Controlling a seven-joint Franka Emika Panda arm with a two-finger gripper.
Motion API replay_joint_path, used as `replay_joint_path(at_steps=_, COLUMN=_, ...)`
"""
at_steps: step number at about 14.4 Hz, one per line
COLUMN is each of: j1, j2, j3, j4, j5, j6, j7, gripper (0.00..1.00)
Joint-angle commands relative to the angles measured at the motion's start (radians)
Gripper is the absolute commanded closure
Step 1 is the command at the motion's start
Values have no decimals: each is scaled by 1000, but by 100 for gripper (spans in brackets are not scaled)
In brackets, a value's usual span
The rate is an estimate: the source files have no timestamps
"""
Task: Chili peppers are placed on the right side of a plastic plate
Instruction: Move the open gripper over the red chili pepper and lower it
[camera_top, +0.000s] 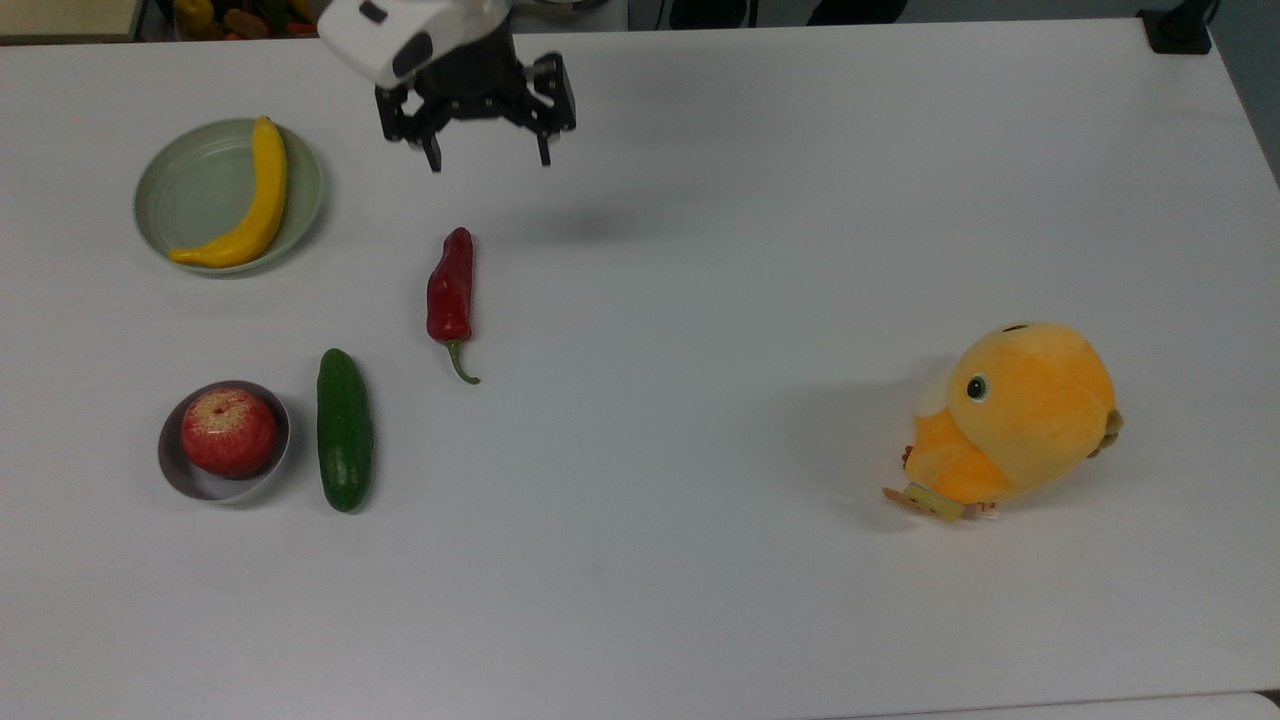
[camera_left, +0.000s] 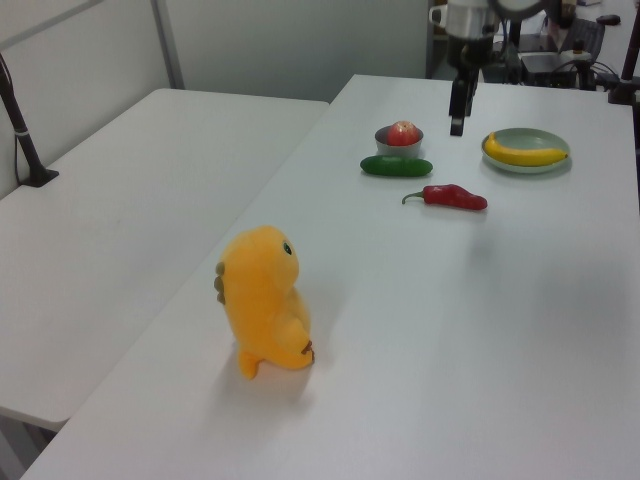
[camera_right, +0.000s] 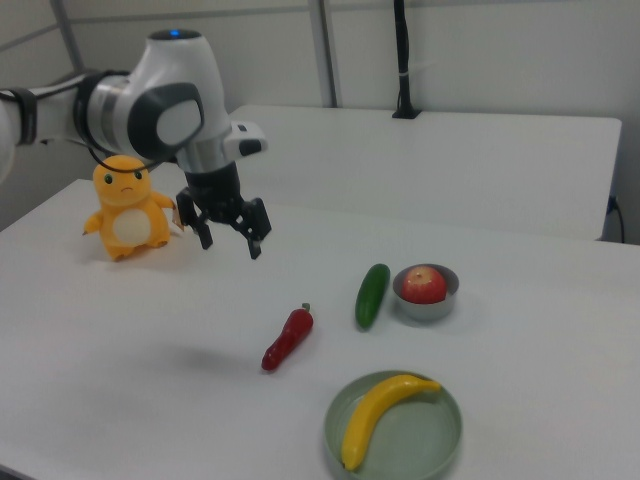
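Chili (camera_top: 450, 287) lies flat on the table (camera_top: 700, 250), untouched, its green stem toward the top view's bottom edge and its body running straight up the frame. It sits well apart from the plate (camera_top: 190, 190), off to the top view's right of it and somewhat lower, with bare table between. A banana (camera_top: 250, 200) already curves along the plate's rim on the top view's right, so that side inside the plate looks taken; judging by this, the chili is meant for the open table just beside the rim. Lying alone, clear of the cucumber (camera_top: 345, 430) and the bowl (camera_top: 190, 475) with its apple (camera_top: 229, 431), the chili should be easy to reach from above, and its long narrow body suggests a grip across the width.

The end effector (camera_top: 490, 160) hangs in the air above the table, nearer the top view's upper edge than the chili and a little to the top view's right of it. Its two fingers (camera_top: 433, 157) are spread wide, pointing down, with nothing between them and nothing touched. In the right view the end effector (camera_right: 228, 240) hangs well above the chili (camera_right: 288, 337), so the approach seems barely begun. A yellow plush (camera_top: 1010, 420) stands far off and plays no part.
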Motion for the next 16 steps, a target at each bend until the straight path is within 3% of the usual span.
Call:
replay_joint_path(at_steps=1, j1=-21, j2=35, j3=-11, j4=-47, j5=-4, j6=91, j7=-19, gripper=0)
replay_joint_path(at_steps=9, j1=-64, j2=174, j3=-15, j4=-50, j5=-7, j6=224, j7=-22, gripper=0)
replay_joint_path(at_steps=16, j1=-70, j2=263, j3=-15, j4=-50, j5=-79, j6=270, j7=-23, gripper=0)
